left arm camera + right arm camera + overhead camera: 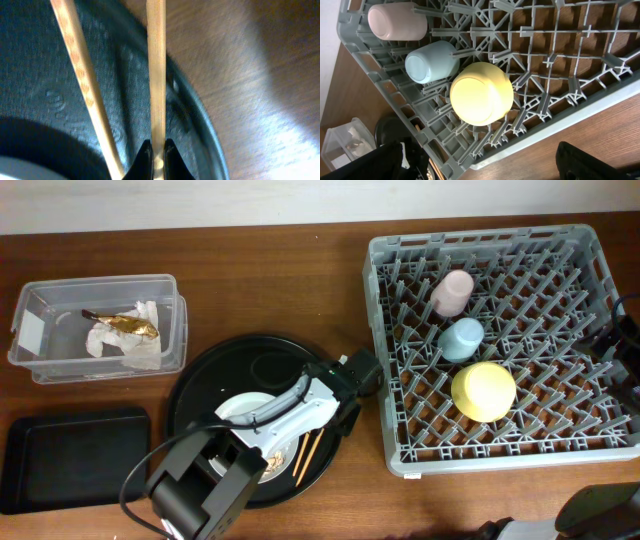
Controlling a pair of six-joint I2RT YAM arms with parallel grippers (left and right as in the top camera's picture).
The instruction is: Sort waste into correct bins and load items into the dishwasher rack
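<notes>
My left gripper [157,159] is shut on one wooden chopstick [156,75] over the round black tray [200,395]. The second chopstick [85,90] lies just left of it. In the overhead view the left gripper [326,430] is at the upper end of the chopsticks [305,455], beside the pale grey plate [240,410] and the food scraps [272,466]. The pink cup [452,292], light-blue cup [461,339] and yellow bowl [483,391] sit upside down in the grey dishwasher rack [400,460]. My right gripper [622,330] is open and empty over the rack's right edge.
The clear plastic box [60,290] at back left holds the white napkin and gold wrapper [125,328]. The flat black tray [75,460] lies at front left. The left arm's base stands at the table's front edge.
</notes>
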